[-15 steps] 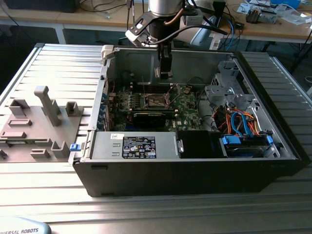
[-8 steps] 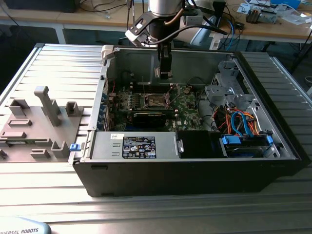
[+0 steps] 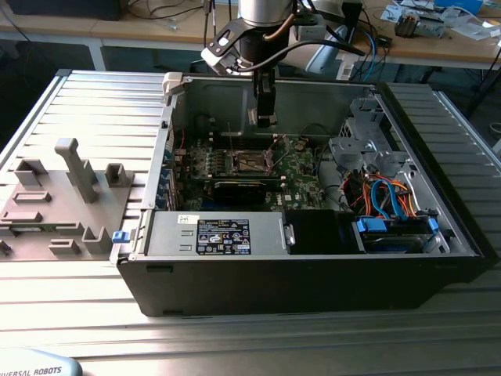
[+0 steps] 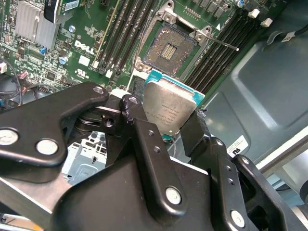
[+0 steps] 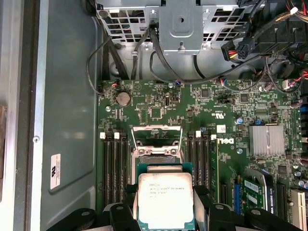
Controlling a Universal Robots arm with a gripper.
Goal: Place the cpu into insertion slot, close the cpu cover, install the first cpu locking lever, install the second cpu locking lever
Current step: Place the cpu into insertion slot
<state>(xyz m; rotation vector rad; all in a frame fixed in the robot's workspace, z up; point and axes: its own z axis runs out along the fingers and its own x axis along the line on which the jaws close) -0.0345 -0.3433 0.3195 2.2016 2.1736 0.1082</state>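
The gripper point(image 3: 265, 119) hangs inside the open computer case point(image 3: 438, 258), over the green board point(image 3: 301, 168). Its two black fingers point(image 4: 139, 120) are pressed in on the cpu point(image 4: 169, 107), pinching the silvery plate by two opposite edges. In both wrist views the plate sits squarely between them, its flat face up toward the cameras.

The cpu is in the air – not yet down. In the first wrist view it covers the near part of the socket point(image 5: 155, 155), and the exterior view shows a clear gap between the fingertips and the board. The socket lies bare, its dark field of contacts showing in the second wrist view. The cover point(image 5: 156, 136) looks folded back on the far side, and a thin metal lever point(image 4: 222, 43) sticks out across the black memory slots point(image 5: 113, 168) alongside.

So the step in hand is, by my reading, the first one: placing the cpu. Cover and levers are not yet dealt with.

Getting it seated calls for care – the plate's edges have to line up square with the socket's rim and it has to go down flat and gently, since a tilt or a sideways slip could bend the fine contacts beneath. The fingers also need room beside the raised cover as they descend.
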